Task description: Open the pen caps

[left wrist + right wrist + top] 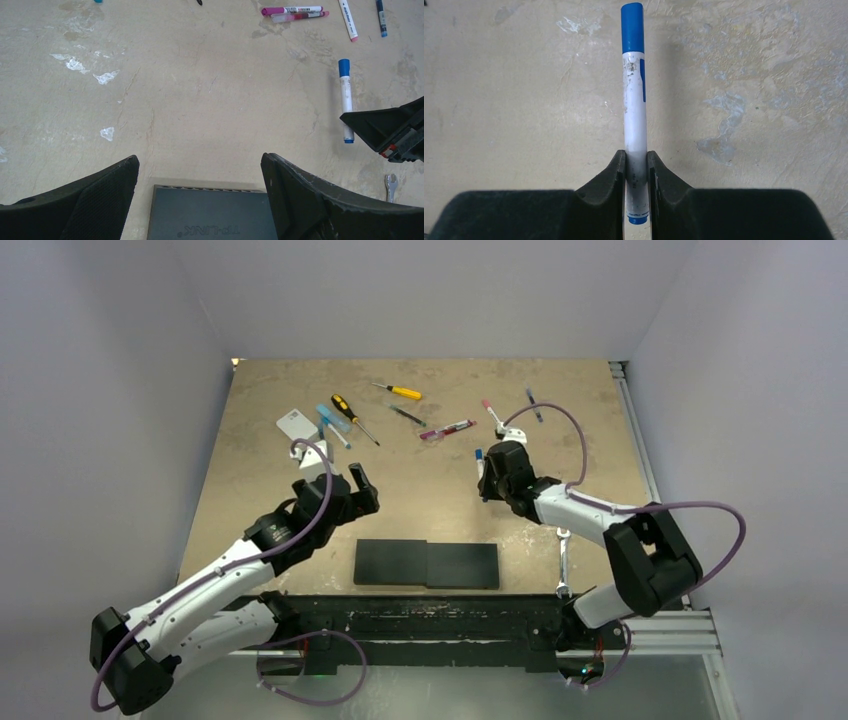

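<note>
My right gripper (636,160) is shut on the rear end of a white marker pen (635,115), whose blue cap (632,27) points away from the fingers. In the top view this gripper (490,478) is right of centre, with the blue cap (479,453) showing beyond it. The left wrist view shows the same pen (345,102) and cap (343,67) low over the table. My left gripper (200,165) is open and empty, left of centre (357,490). More capped pens lie at the back: two magenta (447,430), one pink-capped (490,412), one dark (533,403) and light blue ones (330,423).
A black TP-LINK box (427,564) lies at the near edge between the arms. A small wrench (563,560) lies to its right. A yellow-handled screwdriver (398,391), a black-and-yellow one (352,415) and a white card (296,424) lie at the back.
</note>
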Robot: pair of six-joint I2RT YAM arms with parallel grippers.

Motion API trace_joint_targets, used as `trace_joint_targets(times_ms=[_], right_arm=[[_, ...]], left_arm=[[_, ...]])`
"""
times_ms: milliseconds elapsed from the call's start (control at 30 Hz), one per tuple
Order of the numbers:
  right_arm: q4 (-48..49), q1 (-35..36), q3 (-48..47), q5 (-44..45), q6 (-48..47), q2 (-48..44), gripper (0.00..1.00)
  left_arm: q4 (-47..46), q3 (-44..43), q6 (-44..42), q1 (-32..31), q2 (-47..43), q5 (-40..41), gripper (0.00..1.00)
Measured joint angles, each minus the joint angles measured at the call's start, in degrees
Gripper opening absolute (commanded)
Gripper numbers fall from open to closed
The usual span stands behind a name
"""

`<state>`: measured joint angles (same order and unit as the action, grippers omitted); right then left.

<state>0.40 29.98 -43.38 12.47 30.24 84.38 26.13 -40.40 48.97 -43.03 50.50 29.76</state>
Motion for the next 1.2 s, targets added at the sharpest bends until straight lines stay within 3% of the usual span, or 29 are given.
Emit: trace_joint_targets(times_ms=[100,267,400,533,800,1000,1100,1200], right_arm=[[-0.09,0.00,0.00,-0.02,-0.15,1.95,0.03],[-1.49,0.02,-0.09,-0.31,-0.79,5.97,0.19],[-2.45,0.02,-1.18,-0.63,-1.36,7.10,0.38],[-3.93,0.02,-2.54,-1.07,-1.90,7.65,0.47],[-8.31,0.00,-8.79,-1.11,-3.98,10.91,0.51],[-10.08,-0.04,-14.64,-1.40,-6.51,16.00,0.47],[-10.25,-0.04,-16.41,-1.66,-7.58,18.36,0.42],[-10.10,-0.04,-16.92,-2.14,-8.02,18.91,0.31]], left_arm=[[-0.28,0.02,0.02,0.00,0.44,-0.11,0.92],[-0.87,0.02,0.02,0.00,1.40,-0.63,0.92],[-1.14,0.04,0.02,0.00,1.75,-0.83,0.92],[-1.25,0.04,0.02,0.00,1.73,-0.85,0.92],[-1.25,0.94,0.00,0.00,1.73,-0.85,0.92],[-1.31,0.94,-0.04,0.00,1.73,-0.85,0.92],[-1.29,0.94,-0.07,0.00,1.73,-0.81,0.92],[-1.22,0.94,-0.07,0.00,1.73,-0.76,0.92]])
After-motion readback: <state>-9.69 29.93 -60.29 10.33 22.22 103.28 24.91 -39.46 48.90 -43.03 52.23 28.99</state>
